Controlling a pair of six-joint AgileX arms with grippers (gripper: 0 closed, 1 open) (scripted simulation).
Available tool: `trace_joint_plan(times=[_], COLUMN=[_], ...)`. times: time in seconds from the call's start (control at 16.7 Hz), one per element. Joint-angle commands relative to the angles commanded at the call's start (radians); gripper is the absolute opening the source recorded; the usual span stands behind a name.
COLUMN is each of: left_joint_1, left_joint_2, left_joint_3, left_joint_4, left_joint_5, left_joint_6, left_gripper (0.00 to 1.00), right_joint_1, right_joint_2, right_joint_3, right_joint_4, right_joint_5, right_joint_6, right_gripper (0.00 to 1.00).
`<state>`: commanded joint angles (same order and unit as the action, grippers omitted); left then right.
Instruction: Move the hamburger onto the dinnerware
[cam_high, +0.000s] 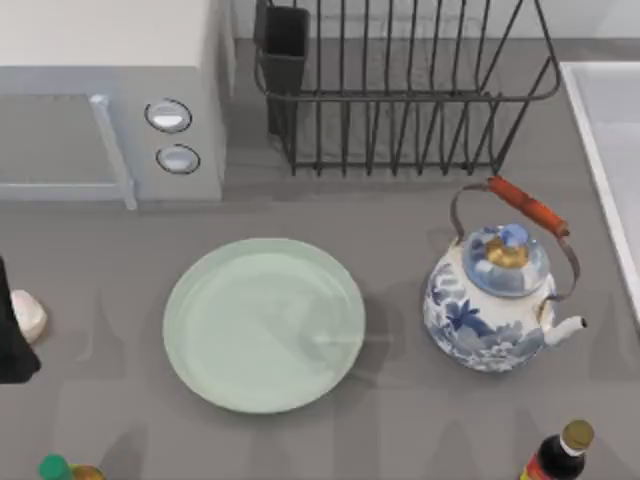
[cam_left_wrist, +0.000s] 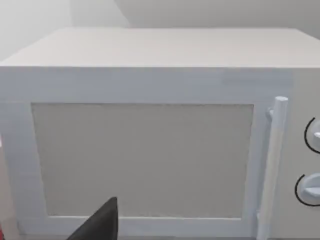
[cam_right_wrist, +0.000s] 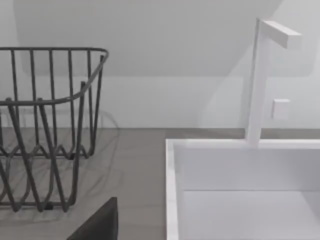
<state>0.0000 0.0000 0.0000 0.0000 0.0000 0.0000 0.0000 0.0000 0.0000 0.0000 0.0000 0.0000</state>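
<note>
The hamburger (cam_high: 29, 316) is a small cream-tan lump on the counter at the far left edge of the top view. A dark part of my left gripper (cam_high: 10, 335) stands right beside it and covers its left side; whether they touch cannot be made out. The dinnerware (cam_high: 264, 325), a large pale mint-green plate, lies flat and bare to the right of the hamburger, well apart from it. In the left wrist view a dark piece of the left gripper (cam_left_wrist: 100, 225) faces the microwave door. A dark piece of my right gripper (cam_right_wrist: 97, 222) shows in the right wrist view, near the rack and sink.
A white microwave (cam_high: 110, 110) stands at the back left and a wire dish rack (cam_high: 400, 90) at the back middle. A blue-and-white teapot (cam_high: 495, 295) sits right of the plate. The sink (cam_high: 610, 150) runs along the right edge. Bottles (cam_high: 555, 455) stand at the front edge.
</note>
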Motion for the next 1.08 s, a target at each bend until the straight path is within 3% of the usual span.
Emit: trace_joint_plan(times=[0.24, 0.48, 1.08], left_joint_1=[0.001, 0.011, 0.050], left_joint_2=[0.031, 0.222, 1.196], left_joint_3=[0.029, 0.186, 0.789], left_joint_4=[-0.021, -0.139, -0.653], left_joint_5=[0.001, 0.000, -0.004], left_joint_6=[0.024, 0.155, 0.699], left_gripper=[1.00, 1.00, 1.00], right_joint_1=[0.000, 0.000, 0.000], right_joint_2=[0.000, 0.000, 0.000], right_joint_3=[0.000, 0.000, 0.000], right_joint_4=[0.000, 0.000, 0.000], right_joint_5=[0.000, 0.000, 0.000], right_joint_6=[0.000, 0.000, 0.000], right_gripper=[1.00, 1.00, 1.00])
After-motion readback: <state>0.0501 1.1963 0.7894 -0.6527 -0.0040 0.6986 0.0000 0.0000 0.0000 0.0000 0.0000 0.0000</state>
